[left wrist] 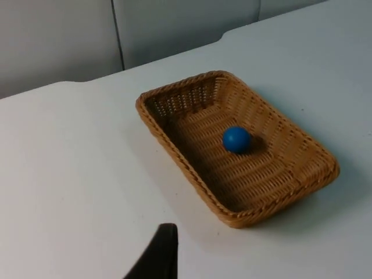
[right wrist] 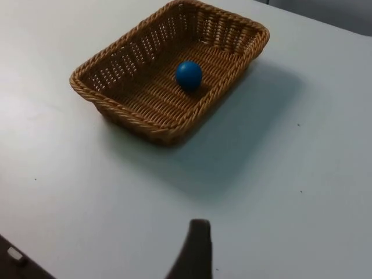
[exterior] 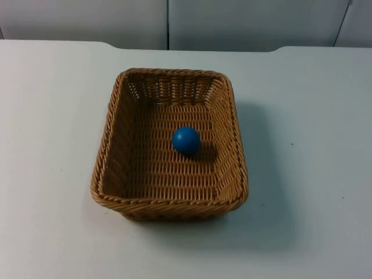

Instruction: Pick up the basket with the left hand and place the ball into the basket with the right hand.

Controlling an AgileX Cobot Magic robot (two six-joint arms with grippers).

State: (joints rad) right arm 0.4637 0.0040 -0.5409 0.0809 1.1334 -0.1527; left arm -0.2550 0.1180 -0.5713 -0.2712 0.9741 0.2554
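Both arms wait off the basket, each looking down onto it from its own side. Of the left gripper [left wrist: 156,256] one black fingertip stands above bare bench, near the basket's left side and apart from it; how far its jaws are open cannot be told, and it has hold of nothing that can be seen. Of the right gripper [right wrist: 195,249] likewise a single dark fingertip hangs over the bench, well apart from the basket's right side, and the state of its jaws cannot be told either. The basket [exterior: 110,152] sits flat on the white bench [exterior: 46,116] about midway across it, a shallow rectangular tray of tan woven wicker with rounded corners, a thick braided rim and walls that slope outward; the far wall is woven more openly, with small gaps. The ball [exterior: 186,140] lies inside it on the ribbed woven floor, a little right of the middle, a smooth, matt blue sphere. The bench is plain and smooth, and ends at a grey partition wall [exterior: 244,23] at the far side.
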